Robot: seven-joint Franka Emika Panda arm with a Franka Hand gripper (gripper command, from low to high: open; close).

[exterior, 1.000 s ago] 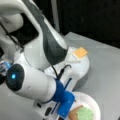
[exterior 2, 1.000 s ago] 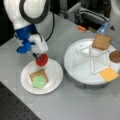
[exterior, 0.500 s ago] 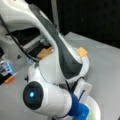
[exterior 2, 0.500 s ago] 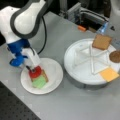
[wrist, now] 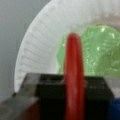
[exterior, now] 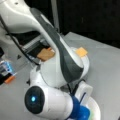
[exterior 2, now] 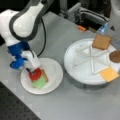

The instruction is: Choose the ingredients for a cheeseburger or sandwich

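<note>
Red tomato disc [wrist: 73, 75] gripped edge-on between the gripper [exterior 2: 32, 70] jaws, directly over the green lettuce [wrist: 100, 53] on the white plate [exterior 2: 53, 68]. In the wrist view, stands upright as a narrow red band, black gripper body behind it, lettuce and ribbed plate rim beyond. In a front view, sits low on the stack [exterior 2: 38, 78]: lettuce under it, brown toast edge [exterior 2: 45, 75] showing at the plate-centre side. Cannot tell whether resting on the lettuce or just above it.

Gripper clamped on the disc, at the plate's left half in a front view, blue wrist section [exterior 2: 17, 53] up and left of the plate, white arm arching above.

Right of the plate, a round white divided tray [exterior 2: 72, 53] with clear partitions. On it, far from the plate: a second toast square [exterior 2: 101, 41] leaning up at the tray's back, a dark brown patty [exterior 2: 115, 56] at the right edge, a yellow cheese square [exterior 2: 109, 74] at the front right.

In a front view, arm [exterior: 60, 62] fills most of the frame; toast [exterior: 45, 54] and cheese [exterior: 81, 52] visible behind it, plate rim [exterior: 96, 111] at bottom right, partly hidden by the blue wrist.
</note>
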